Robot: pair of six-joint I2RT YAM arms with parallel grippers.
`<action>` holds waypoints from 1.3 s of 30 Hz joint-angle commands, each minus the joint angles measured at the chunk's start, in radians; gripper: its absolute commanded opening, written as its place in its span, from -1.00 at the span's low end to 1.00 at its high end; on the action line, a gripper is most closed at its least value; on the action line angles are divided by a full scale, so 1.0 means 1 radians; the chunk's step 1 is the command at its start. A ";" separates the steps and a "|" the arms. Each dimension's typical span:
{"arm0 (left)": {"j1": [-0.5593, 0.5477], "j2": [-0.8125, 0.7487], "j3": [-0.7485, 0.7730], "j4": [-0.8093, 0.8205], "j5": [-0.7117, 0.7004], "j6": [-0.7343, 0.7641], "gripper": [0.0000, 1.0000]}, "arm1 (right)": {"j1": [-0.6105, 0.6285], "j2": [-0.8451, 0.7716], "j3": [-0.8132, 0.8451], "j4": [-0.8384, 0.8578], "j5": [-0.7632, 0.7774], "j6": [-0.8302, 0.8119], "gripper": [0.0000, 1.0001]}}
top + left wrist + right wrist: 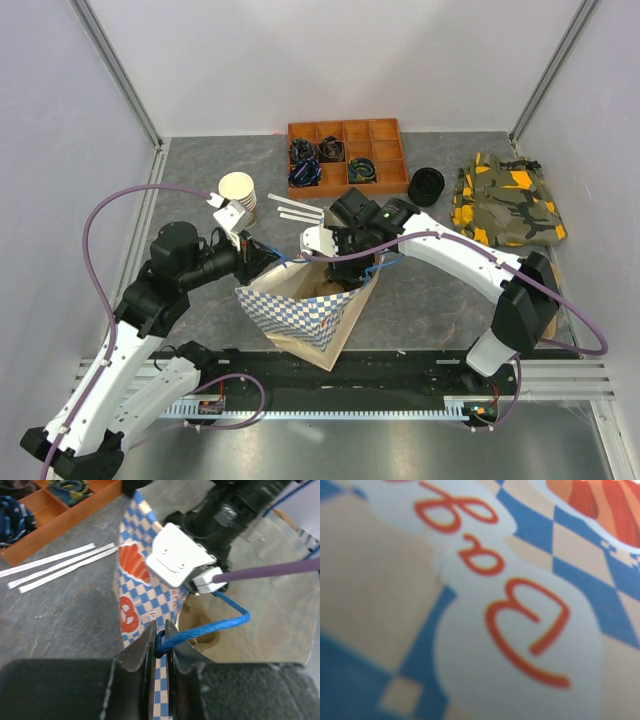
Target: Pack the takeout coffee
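Blue cord, the handle [210,627] of the paper bag [131,575], sits pinched between the closed fingers of your left gripper [160,639], at the bottom centre of the left wrist view. Your right gripper [338,248] hangs at the far side of the bag's mouth in the middle of the top view. Its fingers are hidden and its own camera shows only blurred print pressed close, so you cannot tell whether it grasps anything. Just below it, inside the mouth, a rounded tan form looks like the takeout coffee [197,626], though the outline is too soft to be sure. Beyond the bag, white paper strips [295,212] lie on the grey table [440,285]. A stack of paper cups [238,190] stands at upper left and an orange tray [386,131] sits at top centre. To the right of the tray lie a black round object [426,185] and a camouflage cloth [505,200].
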State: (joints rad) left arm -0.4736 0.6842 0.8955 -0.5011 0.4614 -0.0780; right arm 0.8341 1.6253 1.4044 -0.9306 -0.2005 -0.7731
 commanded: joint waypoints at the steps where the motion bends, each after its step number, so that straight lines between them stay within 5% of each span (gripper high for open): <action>1: 0.001 -0.008 0.026 -0.002 -0.171 -0.042 -0.76 | 0.002 0.004 -0.010 -0.091 0.029 -0.054 -0.59; 4: 0.001 -0.015 0.026 -0.004 -0.127 -0.052 -0.96 | 0.000 -0.010 -0.010 -0.068 0.030 -0.035 -0.59; 20: 0.000 0.006 -0.046 -0.119 -0.055 -0.016 -0.96 | -0.020 -0.080 -0.117 0.081 0.070 0.104 -0.60; 39: -0.045 0.170 -0.017 -0.169 -0.251 -0.029 -0.96 | -0.033 -0.174 -0.223 0.187 0.089 0.158 -0.62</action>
State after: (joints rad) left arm -0.5144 0.8295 0.8593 -0.5983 0.3119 -0.1074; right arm 0.8173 1.4860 1.2163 -0.7467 -0.1303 -0.6308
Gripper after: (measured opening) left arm 0.044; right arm 0.760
